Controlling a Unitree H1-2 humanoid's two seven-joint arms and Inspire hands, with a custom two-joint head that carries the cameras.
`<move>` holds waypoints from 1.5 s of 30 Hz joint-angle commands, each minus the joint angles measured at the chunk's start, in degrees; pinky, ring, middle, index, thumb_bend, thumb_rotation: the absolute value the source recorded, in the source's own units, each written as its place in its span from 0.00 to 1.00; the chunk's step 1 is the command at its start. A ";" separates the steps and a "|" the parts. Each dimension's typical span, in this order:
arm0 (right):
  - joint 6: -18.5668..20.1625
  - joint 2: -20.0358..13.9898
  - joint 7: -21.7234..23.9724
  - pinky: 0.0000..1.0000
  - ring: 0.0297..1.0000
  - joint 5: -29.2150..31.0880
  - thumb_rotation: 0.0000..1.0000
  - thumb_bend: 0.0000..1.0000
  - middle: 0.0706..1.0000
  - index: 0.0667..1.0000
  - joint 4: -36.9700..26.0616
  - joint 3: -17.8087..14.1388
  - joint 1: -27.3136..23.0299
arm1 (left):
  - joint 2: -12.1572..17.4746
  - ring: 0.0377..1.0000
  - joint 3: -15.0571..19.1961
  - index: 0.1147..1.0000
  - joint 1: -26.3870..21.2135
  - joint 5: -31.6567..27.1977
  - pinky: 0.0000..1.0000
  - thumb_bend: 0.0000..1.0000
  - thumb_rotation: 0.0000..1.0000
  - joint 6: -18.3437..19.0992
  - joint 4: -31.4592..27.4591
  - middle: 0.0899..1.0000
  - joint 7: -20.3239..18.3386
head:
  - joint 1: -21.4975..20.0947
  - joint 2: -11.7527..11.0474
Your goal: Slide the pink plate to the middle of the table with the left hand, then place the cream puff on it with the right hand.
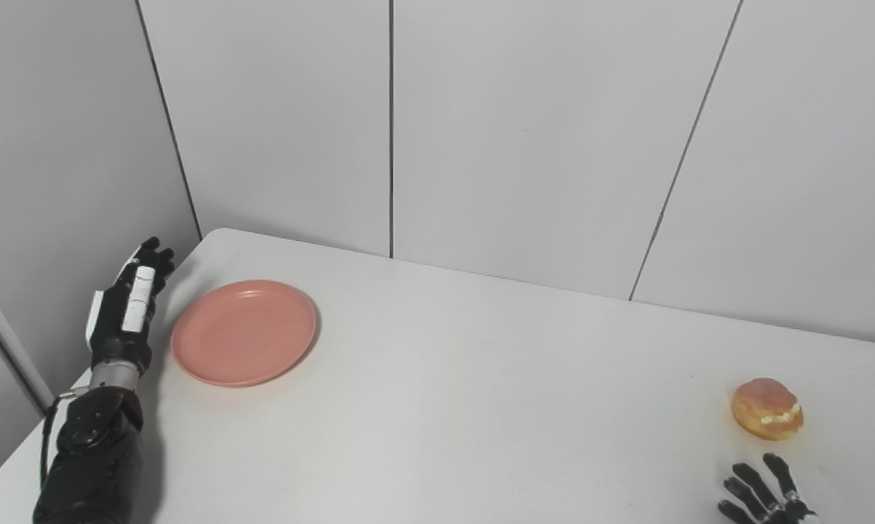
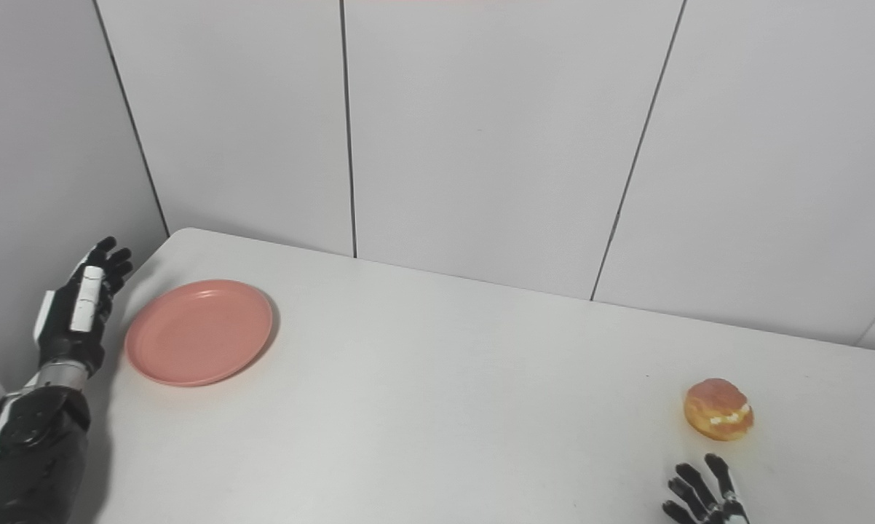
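Note:
The pink plate (image 1: 244, 332) lies flat and bare near the table's far left corner. My left hand (image 1: 129, 306) stands edge-on just left of its rim with the fingers straight and together, holding nothing; a narrow gap shows between hand and plate. The cream puff (image 1: 766, 409), golden with white filling showing, rests near the right side of the table. Only the spread fingertips of my right hand (image 1: 763, 495) rise from the bottom edge, a little short of the puff and not touching it.
The white table (image 1: 481, 393) runs from the left corner to the right edge of view. Grey wall panels (image 1: 525, 131) close it in behind and at the left, right beside my left hand.

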 commanded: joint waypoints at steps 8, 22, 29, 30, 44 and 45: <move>4.12 -0.01 1.30 0.82 0.85 0.00 1.00 0.83 0.86 0.95 -0.73 1.78 2.59 | 2.06 0.86 -1.18 0.84 -6.34 0.25 0.95 0.98 0.77 -6.92 10.98 0.83 -5.33 | -0.39 0.58; 5.68 0.11 0.80 0.82 0.85 -0.50 1.00 0.81 0.87 0.95 -2.36 2.21 2.91 | -0.04 0.91 -5.36 0.88 -4.70 3.02 0.92 0.91 0.84 -6.11 9.17 0.86 -6.22 | -1.25 1.37; 6.11 0.11 0.47 0.81 0.85 -0.84 1.00 0.80 0.86 0.95 -2.93 2.37 3.03 | -0.77 0.94 -6.74 0.91 -2.65 2.73 0.98 0.86 0.86 -3.36 4.70 0.88 -7.60 | -1.65 1.65; 6.18 0.11 0.39 0.81 0.84 -0.92 1.00 0.81 0.86 0.95 -2.99 2.38 3.04 | -0.81 0.93 -6.88 0.91 -2.49 2.70 0.96 0.88 0.85 -3.53 4.66 0.88 -7.77 | -1.65 1.65; 6.10 0.14 0.23 0.80 0.83 -2.04 1.00 0.81 0.85 0.94 -3.90 2.86 3.45 | -4.60 0.92 -7.71 0.91 -0.04 1.77 0.92 0.93 0.82 0.65 -3.01 0.88 -8.41 | -2.41 2.46; 6.06 0.14 0.18 0.79 0.83 -2.17 1.00 0.82 0.85 0.94 -3.92 2.89 3.45 | -4.92 0.92 -7.81 0.90 -0.03 1.86 0.91 0.93 0.82 0.53 -3.22 0.88 -8.20 | -2.41 2.46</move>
